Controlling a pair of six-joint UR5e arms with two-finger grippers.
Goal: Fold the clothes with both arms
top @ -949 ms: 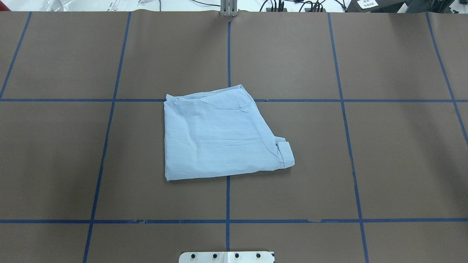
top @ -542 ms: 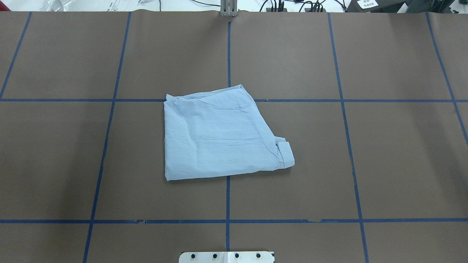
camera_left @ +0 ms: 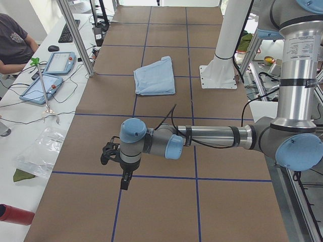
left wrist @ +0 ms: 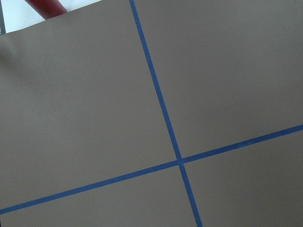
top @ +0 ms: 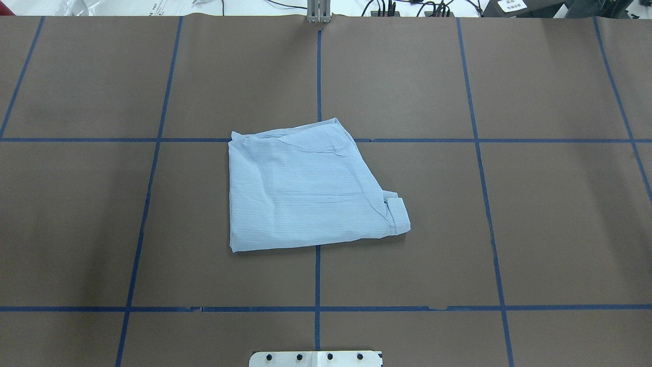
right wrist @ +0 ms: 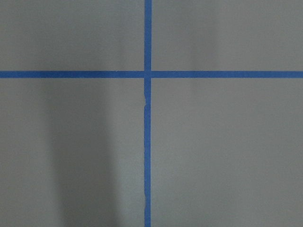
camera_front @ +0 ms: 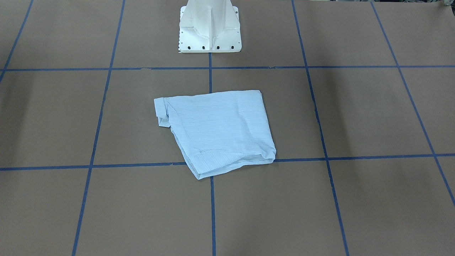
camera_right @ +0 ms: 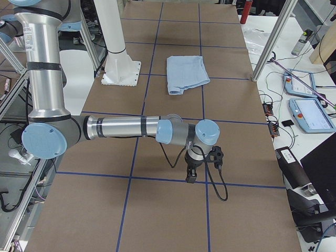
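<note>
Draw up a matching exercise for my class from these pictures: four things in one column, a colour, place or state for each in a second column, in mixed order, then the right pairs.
Things:
1. shirt
2. pedestal base
3. tape lines
4. left gripper

Descriptions:
A. dark blue, forming a grid on the brown table
B. hangs over the table's end, far from the shirt
C. light blue, folded, lying mid-table
D. white, standing at the table's edge

Pairs: 1-C, 2-D, 3-A, 4-B
</note>
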